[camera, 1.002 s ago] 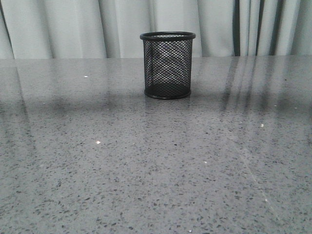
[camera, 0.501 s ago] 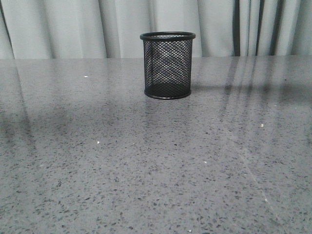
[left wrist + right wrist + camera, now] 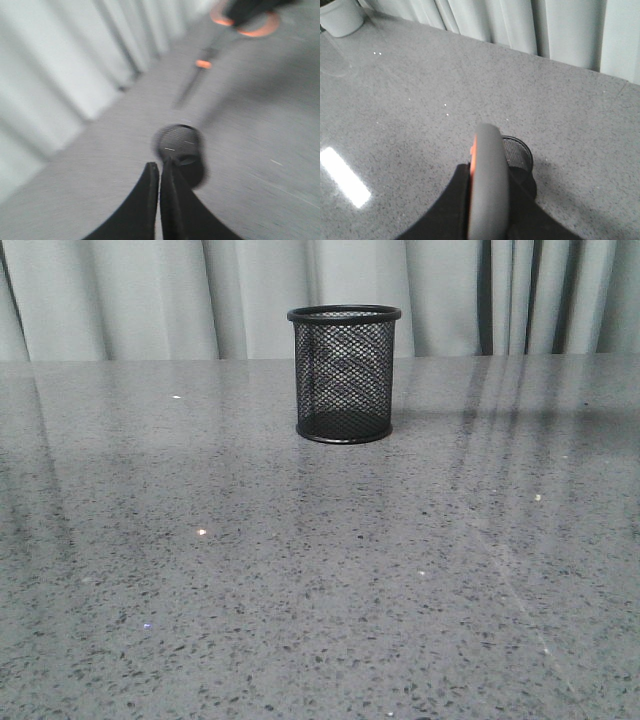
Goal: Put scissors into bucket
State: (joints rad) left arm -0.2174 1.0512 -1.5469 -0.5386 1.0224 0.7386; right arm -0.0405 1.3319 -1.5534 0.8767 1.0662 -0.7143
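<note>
Clamping the scissors [image 3: 489,185] by the handle, the right gripper [image 3: 487,220] holds them above the bucket [image 3: 344,374] on the table [image 3: 300,580]; left gripper [image 3: 159,172] is pinched closed, empty.

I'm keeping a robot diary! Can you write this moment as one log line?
right gripper: shut on scissors, above bucket | left gripper: shut, holding nothing | bucket: upright on table, scissors not in yet

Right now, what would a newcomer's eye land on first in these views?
The black mesh bucket, standing upright alone at the far middle of the grey table before pale curtains. Next, the scissors: the right gripper holds them by the handle above the bucket, orange lining showing. The left gripper is shut, empty.
</note>
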